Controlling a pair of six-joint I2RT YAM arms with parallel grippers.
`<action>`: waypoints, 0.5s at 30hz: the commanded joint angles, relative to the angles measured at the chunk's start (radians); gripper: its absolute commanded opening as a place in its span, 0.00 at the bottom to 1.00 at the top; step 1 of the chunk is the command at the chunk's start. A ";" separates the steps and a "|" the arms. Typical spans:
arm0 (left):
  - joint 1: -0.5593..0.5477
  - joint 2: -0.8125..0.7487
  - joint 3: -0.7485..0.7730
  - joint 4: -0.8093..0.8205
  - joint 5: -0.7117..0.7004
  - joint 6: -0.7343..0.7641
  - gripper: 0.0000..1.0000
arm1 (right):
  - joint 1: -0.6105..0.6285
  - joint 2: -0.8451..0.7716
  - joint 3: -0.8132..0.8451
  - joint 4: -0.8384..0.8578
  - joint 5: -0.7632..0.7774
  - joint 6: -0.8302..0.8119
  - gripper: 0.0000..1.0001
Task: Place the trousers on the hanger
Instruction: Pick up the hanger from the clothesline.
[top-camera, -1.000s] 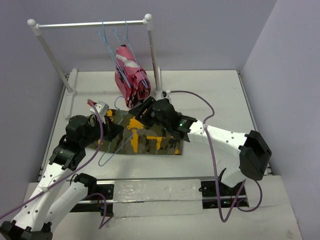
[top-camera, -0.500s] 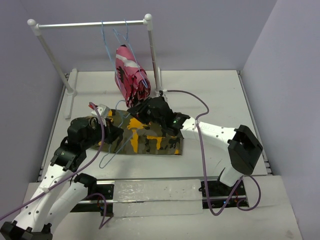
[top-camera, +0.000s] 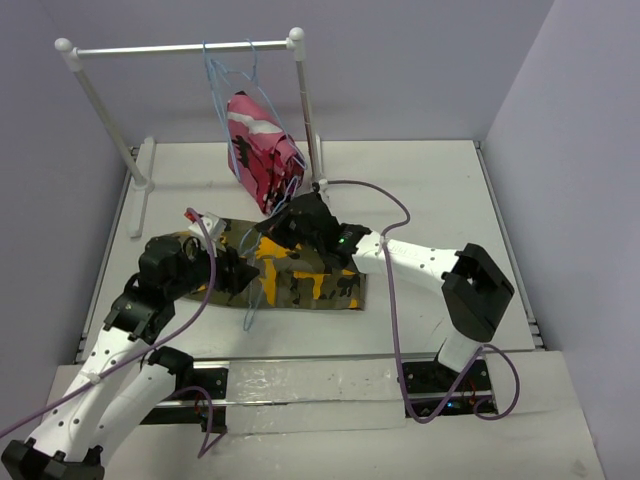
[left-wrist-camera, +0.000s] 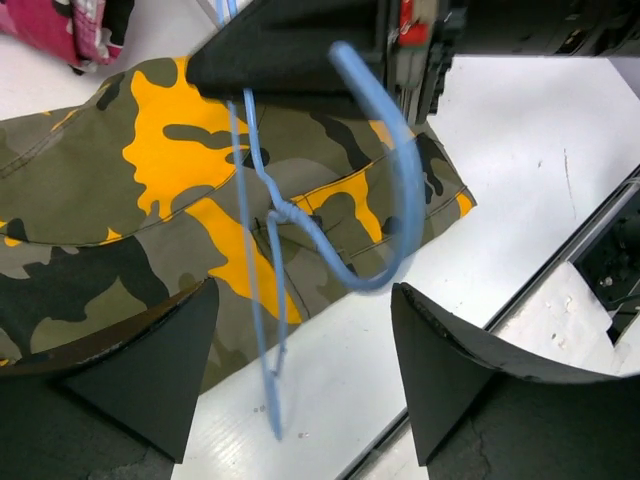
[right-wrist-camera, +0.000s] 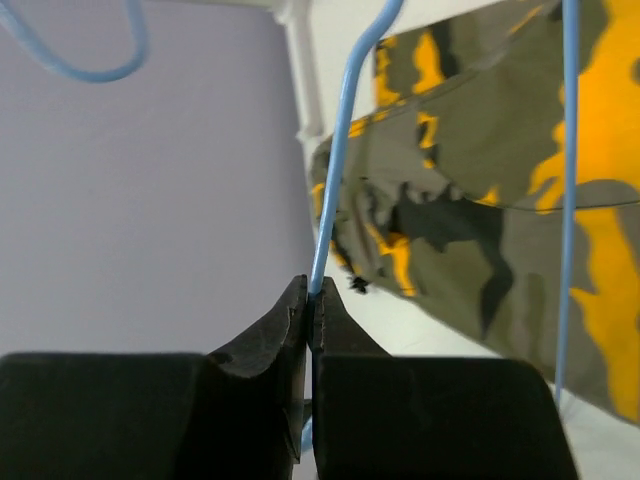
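The olive camouflage trousers (top-camera: 305, 280) lie flat on the table, also visible in the left wrist view (left-wrist-camera: 110, 190) and the right wrist view (right-wrist-camera: 480, 170). A light-blue wire hanger (top-camera: 256, 295) stands tilted over their left part, its hook (left-wrist-camera: 395, 190) pointing toward my left gripper. My right gripper (top-camera: 273, 226) is shut on the hanger's wire (right-wrist-camera: 335, 170), jaws pinched tight (right-wrist-camera: 312, 295). My left gripper (top-camera: 238, 272) is open; its fingers (left-wrist-camera: 150, 370) stand either side of the hanger's lower end without touching it.
A white rail stand (top-camera: 180, 48) at the back carries more blue hangers and a pink camouflage garment (top-camera: 262, 150), close behind the right gripper. The stand's right post (top-camera: 308, 110) is beside it. The table's front rail (top-camera: 310, 375) runs near the arm bases.
The left gripper has opened and let go of the hanger. The right gripper moved left and shut on its wire. The hanger swung more upright over the trousers.
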 joint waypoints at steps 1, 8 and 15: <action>0.002 0.000 0.094 -0.014 0.025 0.039 0.80 | -0.007 0.002 0.019 -0.094 0.059 -0.075 0.00; 0.003 0.065 0.240 -0.062 -0.058 0.050 0.75 | -0.009 0.061 0.105 -0.193 0.065 -0.116 0.00; 0.003 0.151 0.280 -0.200 -0.136 0.048 0.64 | -0.026 0.078 0.076 -0.146 0.018 -0.133 0.00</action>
